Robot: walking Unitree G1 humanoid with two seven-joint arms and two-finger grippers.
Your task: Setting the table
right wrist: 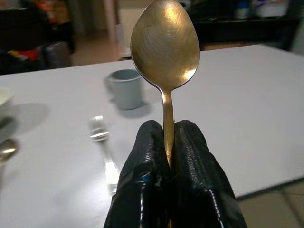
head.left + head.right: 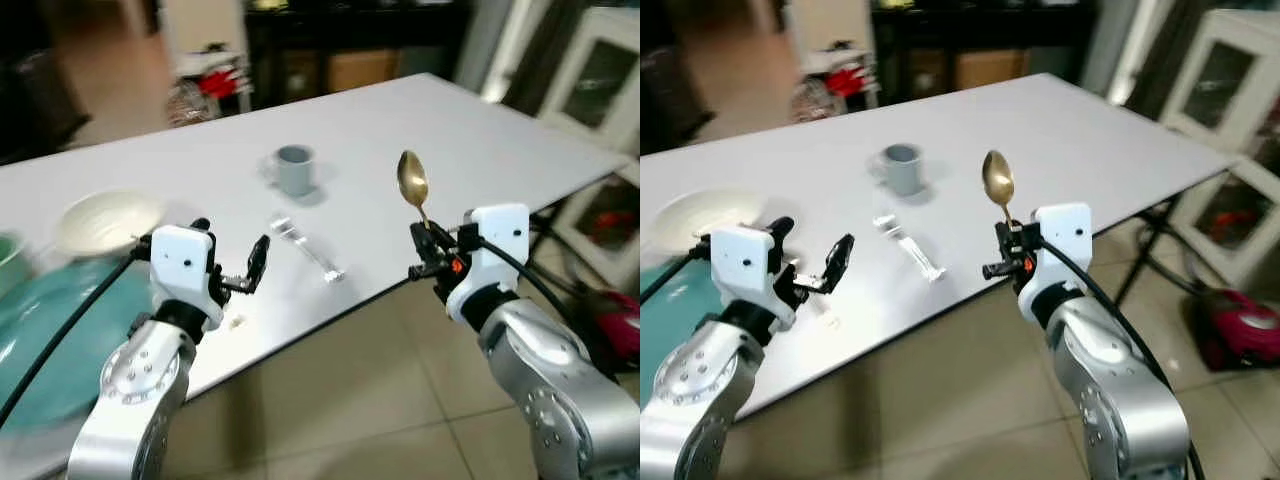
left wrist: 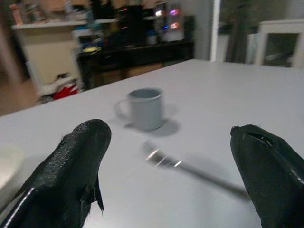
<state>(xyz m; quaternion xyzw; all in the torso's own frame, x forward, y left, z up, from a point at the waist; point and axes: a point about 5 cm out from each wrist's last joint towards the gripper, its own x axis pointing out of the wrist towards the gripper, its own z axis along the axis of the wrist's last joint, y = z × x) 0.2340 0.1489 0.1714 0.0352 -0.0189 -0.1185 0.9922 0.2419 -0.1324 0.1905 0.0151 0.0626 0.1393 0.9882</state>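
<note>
Gold spoon [image 1: 165, 52] upright, pinched by right fingers [image 1: 192, 166] | left fingers [image 3: 71, 166] wide, facing fork [image 3: 164, 160] and mug [image 3: 145, 108]

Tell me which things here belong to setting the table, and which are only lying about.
For the job:
- gold metal spoon, upright in the right pincer
- silver metal fork on the white table
- grey mug
- white bowl
- teal plate
- open left pincer

Lying about:
- red vacuum cleaner on the floor
- white cabinet
</note>
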